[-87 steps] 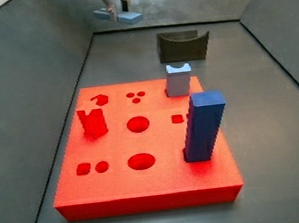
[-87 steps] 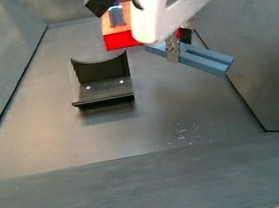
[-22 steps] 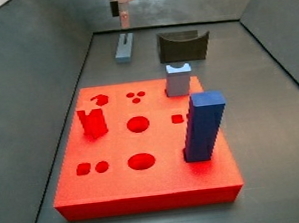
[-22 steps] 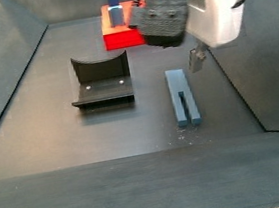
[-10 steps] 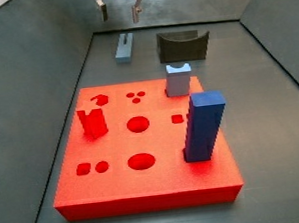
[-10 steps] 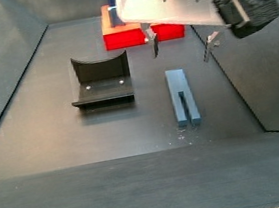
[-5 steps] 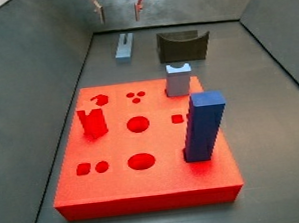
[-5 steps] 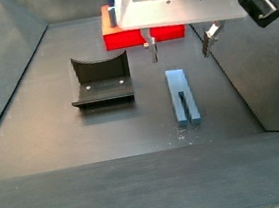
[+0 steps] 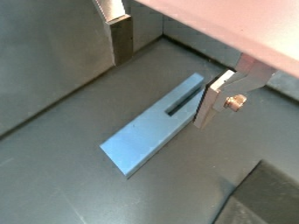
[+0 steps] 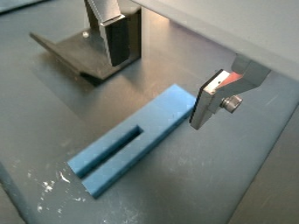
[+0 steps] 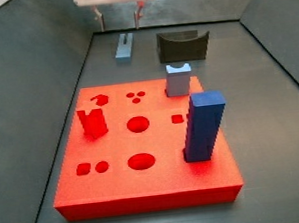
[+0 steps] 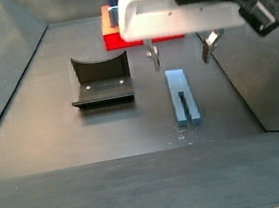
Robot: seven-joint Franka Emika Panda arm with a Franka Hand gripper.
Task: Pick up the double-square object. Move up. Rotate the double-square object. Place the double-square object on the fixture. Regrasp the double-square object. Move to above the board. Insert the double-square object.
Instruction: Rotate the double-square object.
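The double-square object (image 12: 182, 95) is a slim pale blue bar with a slot, lying flat on the dark floor. It also shows in a side view (image 11: 124, 48) and in both wrist views (image 9: 158, 127) (image 10: 128, 142). My gripper (image 12: 179, 48) is open and empty, well above the bar's middle, one finger on each side. In both wrist views the gripper (image 9: 167, 68) (image 10: 163, 72) holds nothing between its pads. The dark fixture (image 12: 100, 79) stands beside the bar. The red board (image 11: 117, 152) lies further along the floor.
On the board stand a tall dark blue block (image 11: 203, 126), a short pale grey peg (image 11: 177, 80) and a small red piece (image 11: 93, 121). The fixture (image 11: 182, 47) stands between the board and the back wall. Grey walls enclose the floor.
The bar, held in the air at first, now lies on the floor. Over the last second my gripper has levelled out and come down towards the bar's middle.
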